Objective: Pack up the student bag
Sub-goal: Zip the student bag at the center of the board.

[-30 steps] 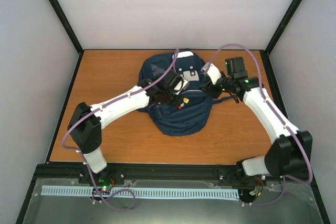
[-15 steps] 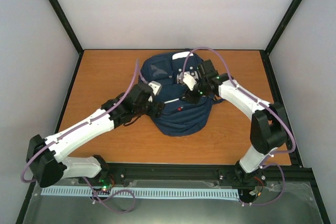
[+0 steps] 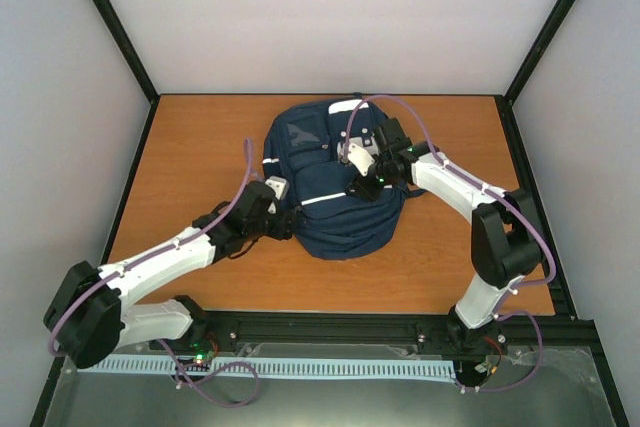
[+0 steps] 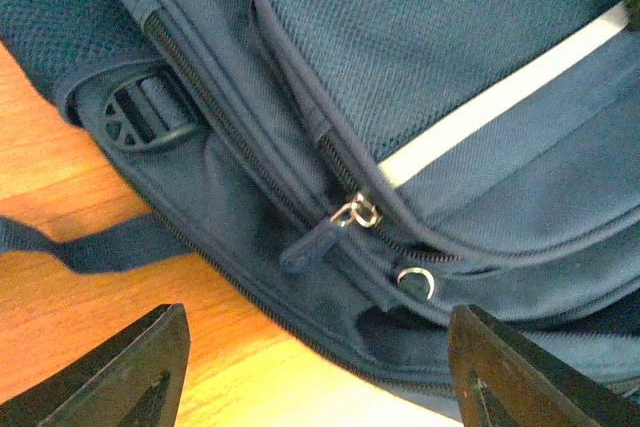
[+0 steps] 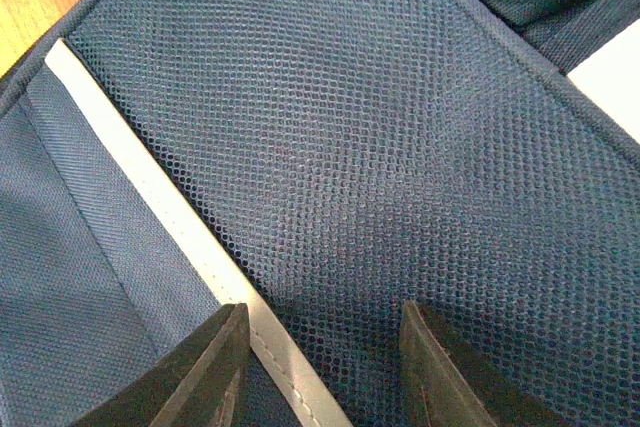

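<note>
Entry: bag closure, zip stage (my reading).

Position: the student bag [image 3: 330, 197] lies flat mid-surface, slightly toward the far side of the surface [image 3: 200, 147], and both my arms are at it.

Left pincer [image 4: 318, 362]: released, jaws wide, nothing between them. It hovers low at the bag's left edge, facing a zipper pull [image 4: 312, 244] that hangs from its slider just under the white stripe [image 4: 500, 97].

Right pincer [image 5: 320, 347]: half parted over the mesh panel [image 5: 400, 147]. I see nothing pinched between the tips. It sits close to the cloth, touching or not I cannot tell.

Step in hand: no loose items show on the surface, so I judge loading done and zip work under way.

Next move calls for: advancing the left pincer, narrowing onto the small pull tab, then drawing along the track while the right steadies the bag.

Obstacles: a metal ring [image 4: 415, 282] just beside the pull is easy to grab by mistake. A buckle [image 4: 140, 117] and a loose strap [image 4: 90, 247] lie beside the approach. Soft folds overhang the track.
</note>
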